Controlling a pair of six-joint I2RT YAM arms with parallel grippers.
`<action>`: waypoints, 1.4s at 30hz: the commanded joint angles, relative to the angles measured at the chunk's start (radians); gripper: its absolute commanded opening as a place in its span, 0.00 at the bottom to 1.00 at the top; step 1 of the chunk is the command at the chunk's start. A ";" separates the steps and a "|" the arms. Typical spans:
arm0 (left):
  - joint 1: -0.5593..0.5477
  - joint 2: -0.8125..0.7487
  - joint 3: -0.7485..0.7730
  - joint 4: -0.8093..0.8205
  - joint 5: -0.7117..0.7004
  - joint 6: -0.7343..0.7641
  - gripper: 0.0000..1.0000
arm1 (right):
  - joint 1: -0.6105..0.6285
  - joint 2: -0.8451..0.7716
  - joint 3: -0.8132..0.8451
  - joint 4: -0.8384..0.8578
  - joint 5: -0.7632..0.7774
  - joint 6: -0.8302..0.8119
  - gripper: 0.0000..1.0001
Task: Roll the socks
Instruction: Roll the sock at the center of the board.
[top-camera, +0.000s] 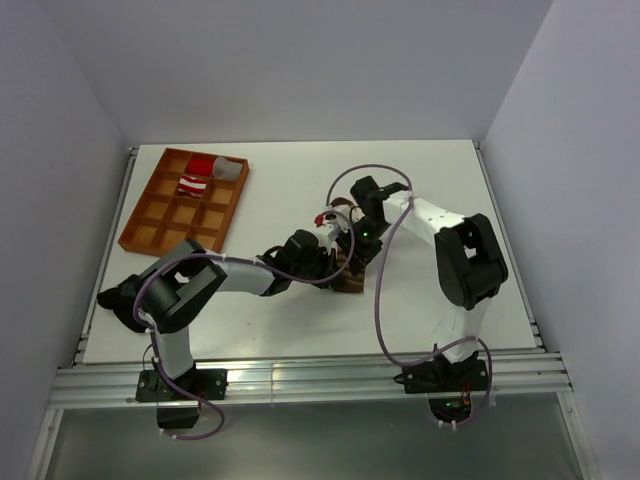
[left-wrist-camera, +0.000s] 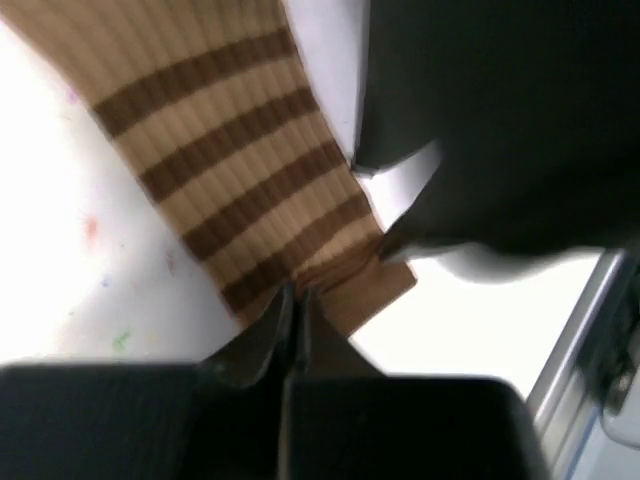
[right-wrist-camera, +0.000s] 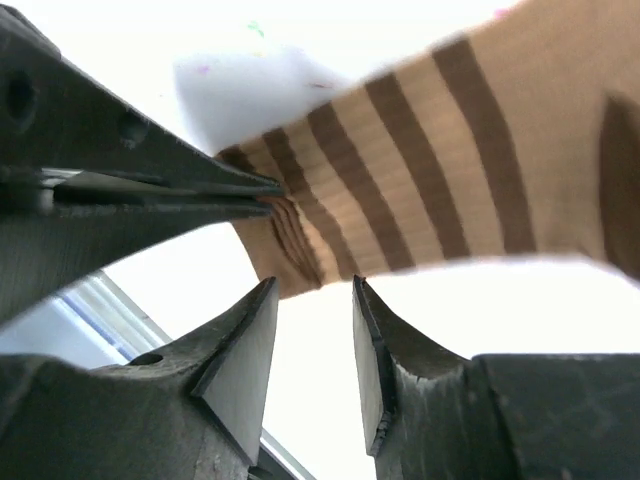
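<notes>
At table (top-camera: 450, 180) centre, 2 arms meet. Left gripper (left-wrist-camera: 297, 300) is clamped on one end of the brown-and-tan sock (right-wrist-camera: 400, 170). Right gripper (right-wrist-camera: 313, 285) is just beside it, narrow gap, gripping nothing. Red-and-white sock (top-camera: 193, 185) lies in the tray (top-camera: 150, 228), far end.

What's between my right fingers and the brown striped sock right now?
Nothing: right wrist view shows only bare table between the open right gripper and the sock, whose edge the left gripper pinches.

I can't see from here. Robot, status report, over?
Left end effector shut on brown sock. Right end effector open, near it. Red sock in tray. Nothing blocking.
</notes>
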 joint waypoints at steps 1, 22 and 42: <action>-0.006 0.021 0.015 -0.181 -0.031 -0.036 0.00 | -0.046 -0.111 0.007 0.114 0.047 0.083 0.43; -0.006 0.193 0.335 -0.666 0.099 -0.086 0.00 | -0.250 -0.510 -0.268 0.268 -0.005 -0.163 0.45; 0.041 0.394 0.527 -0.890 0.349 -0.126 0.00 | 0.110 -0.855 -0.719 0.437 0.098 -0.486 0.53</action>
